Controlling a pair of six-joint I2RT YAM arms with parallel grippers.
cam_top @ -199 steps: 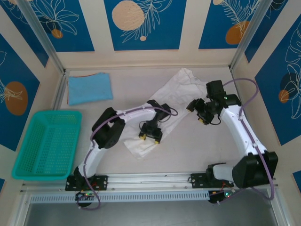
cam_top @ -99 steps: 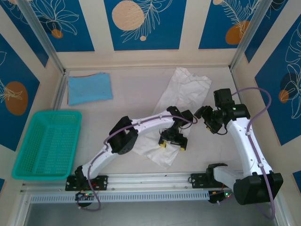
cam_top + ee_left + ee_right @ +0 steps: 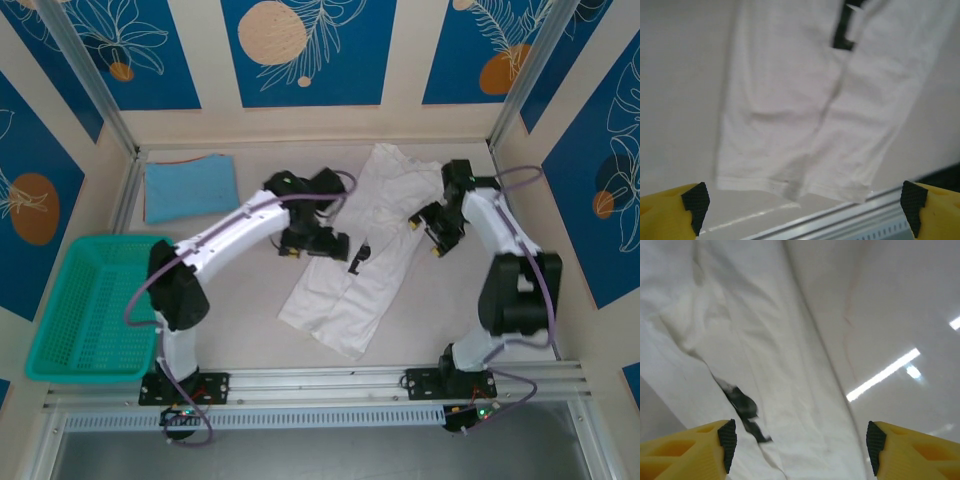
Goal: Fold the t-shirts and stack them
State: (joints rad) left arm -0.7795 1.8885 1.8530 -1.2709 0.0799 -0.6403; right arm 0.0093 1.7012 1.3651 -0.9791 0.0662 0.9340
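The white t-shirt (image 3: 360, 250) lies stretched out diagonally on the table, collar end at the back and hem toward the front. Its small black mark (image 3: 358, 254) faces up. A folded light-blue t-shirt (image 3: 190, 187) rests at the back left. My left gripper (image 3: 314, 247) hovers at the white shirt's left edge, open and empty. In the left wrist view the white t-shirt (image 3: 810, 100) lies below the left gripper (image 3: 804, 201), hem nearest. My right gripper (image 3: 427, 232) stands open over the shirt's right edge. The right gripper (image 3: 800, 440) looks down on the white t-shirt (image 3: 770, 350).
A teal mesh basket (image 3: 100, 305) sits at the left edge of the table. A metal rail (image 3: 320, 385) runs along the front by the arm bases. Walls close in the back and both sides.
The left gripper let go of the shirt's near part, opened wide and swung back to the shirt's left edge. The right gripper came lower. The white shirt now lies longer and flatter.
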